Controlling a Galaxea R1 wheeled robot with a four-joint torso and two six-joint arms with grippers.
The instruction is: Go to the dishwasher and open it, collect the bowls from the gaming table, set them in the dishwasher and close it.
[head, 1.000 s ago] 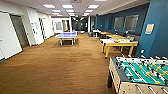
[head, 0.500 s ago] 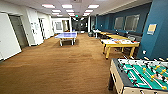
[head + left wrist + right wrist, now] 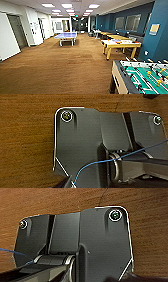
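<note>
Gaming table (image 3: 121, 43) far ahead on the right (fingers' state impossible to tell), table-football table (image 3: 142, 77) nearer.

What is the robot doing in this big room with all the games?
It is out on the brown floor of a games room, holding nothing that can be seen. A table-football table stands close on its right, the gaming table with its yellowish edge is farther ahead, and a blue table-tennis table sits farther back.

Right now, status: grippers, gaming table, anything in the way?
Grippers: fingers not visible. Gaming table ahead right, small items on top. Table-football table close at right. Brown floor between.
</note>
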